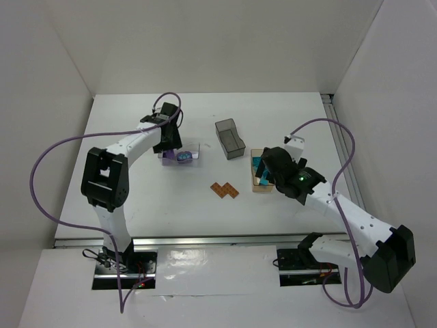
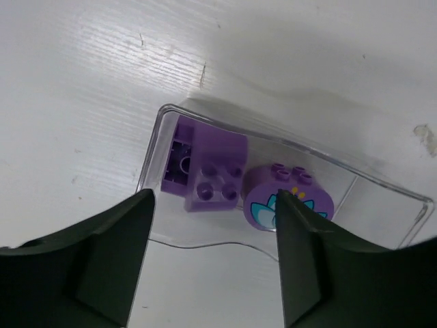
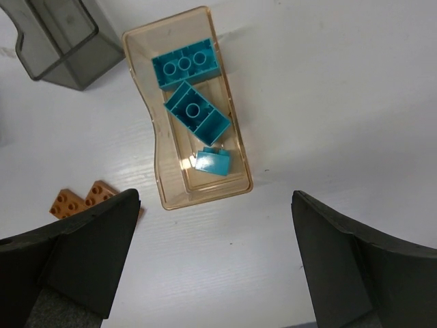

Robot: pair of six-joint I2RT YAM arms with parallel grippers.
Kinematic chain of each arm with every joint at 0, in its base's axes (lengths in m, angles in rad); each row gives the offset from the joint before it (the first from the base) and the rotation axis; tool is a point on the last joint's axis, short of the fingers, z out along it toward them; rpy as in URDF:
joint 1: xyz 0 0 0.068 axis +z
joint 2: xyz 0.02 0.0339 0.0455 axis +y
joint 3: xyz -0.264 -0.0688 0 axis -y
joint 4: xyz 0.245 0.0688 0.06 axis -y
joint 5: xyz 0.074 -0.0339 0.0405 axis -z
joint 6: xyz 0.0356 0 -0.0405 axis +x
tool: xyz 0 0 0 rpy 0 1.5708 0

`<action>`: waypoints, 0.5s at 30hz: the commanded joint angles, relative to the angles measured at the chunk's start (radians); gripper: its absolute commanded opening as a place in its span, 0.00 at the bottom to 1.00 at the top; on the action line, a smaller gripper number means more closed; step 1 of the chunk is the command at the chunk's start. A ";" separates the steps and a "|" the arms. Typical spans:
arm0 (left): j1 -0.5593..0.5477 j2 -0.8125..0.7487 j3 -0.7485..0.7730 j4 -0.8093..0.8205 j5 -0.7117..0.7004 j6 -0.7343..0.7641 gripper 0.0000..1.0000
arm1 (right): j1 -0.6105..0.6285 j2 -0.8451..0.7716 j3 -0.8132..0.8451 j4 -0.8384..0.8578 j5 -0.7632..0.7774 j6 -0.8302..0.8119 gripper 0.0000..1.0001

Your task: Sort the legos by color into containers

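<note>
Purple legos (image 2: 212, 164) lie in the clear box (image 2: 372, 198) under my wide left claw (image 2: 213, 205); teal legos (image 3: 198, 113) in the tan box (image 3: 205, 186) under my wide right claw (image 3: 215, 205); orange legos (image 1: 224, 189) on the bench (image 1: 171, 201).

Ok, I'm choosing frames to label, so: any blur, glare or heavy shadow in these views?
Top external: even light, soft shadows, orange bricks tiny. Left wrist: purple bricks sharp, thin highlights on the clear box rim, left fingers slightly soft. Right wrist: teal bricks crisp, right fingers slightly soft.
</note>
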 commanded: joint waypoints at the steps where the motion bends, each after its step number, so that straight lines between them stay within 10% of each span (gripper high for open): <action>1: 0.001 0.009 0.050 -0.015 -0.008 -0.030 0.82 | -0.004 0.051 0.052 0.051 -0.098 -0.077 0.99; 5: 0.001 -0.030 0.050 -0.024 -0.008 -0.030 0.96 | 0.050 0.073 0.038 0.138 -0.216 -0.198 0.99; 15: -0.088 -0.400 0.004 -0.046 0.029 -0.012 0.96 | 0.221 0.330 0.075 0.235 -0.343 -0.427 0.91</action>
